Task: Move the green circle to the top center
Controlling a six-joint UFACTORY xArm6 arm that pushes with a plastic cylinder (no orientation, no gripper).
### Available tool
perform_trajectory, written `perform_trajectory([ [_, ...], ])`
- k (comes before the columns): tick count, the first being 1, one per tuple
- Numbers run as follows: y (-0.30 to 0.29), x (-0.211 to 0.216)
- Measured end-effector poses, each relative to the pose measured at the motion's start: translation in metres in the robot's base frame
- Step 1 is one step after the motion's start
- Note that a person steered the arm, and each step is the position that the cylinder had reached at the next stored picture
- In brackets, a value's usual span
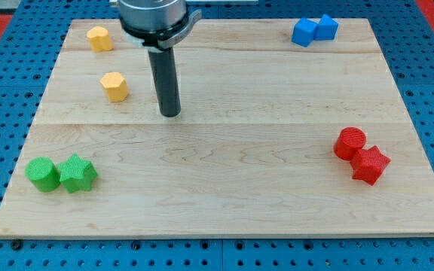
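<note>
The green circle (pixel 43 174) lies near the board's bottom left corner, touching a green star (pixel 77 173) on its right. My tip (pixel 170 113) stands on the wooden board (pixel 224 150), left of centre, well above and to the right of the green circle. It touches no block. The arm's dark mount shows at the view's top above the rod.
A yellow hexagon (pixel 114 86) lies left of my tip, and another yellow block (pixel 99 38) sits at the top left. Two blue blocks (pixel 314 30) touch at the top right. A red circle (pixel 349 143) and a red star (pixel 371 164) touch at the right.
</note>
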State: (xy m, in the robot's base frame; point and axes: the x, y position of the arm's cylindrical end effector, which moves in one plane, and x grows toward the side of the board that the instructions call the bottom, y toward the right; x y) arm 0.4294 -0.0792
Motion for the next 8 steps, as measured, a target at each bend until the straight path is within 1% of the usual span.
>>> perform_trajectory([
  [2,0.011,0.078],
  [3,0.018,0.131],
  [4,-0.004,0.184],
  [5,-0.011,0.189],
  [6,-0.043,0.188],
  [7,-0.094,0.188],
  [8,-0.116,0.189],
])
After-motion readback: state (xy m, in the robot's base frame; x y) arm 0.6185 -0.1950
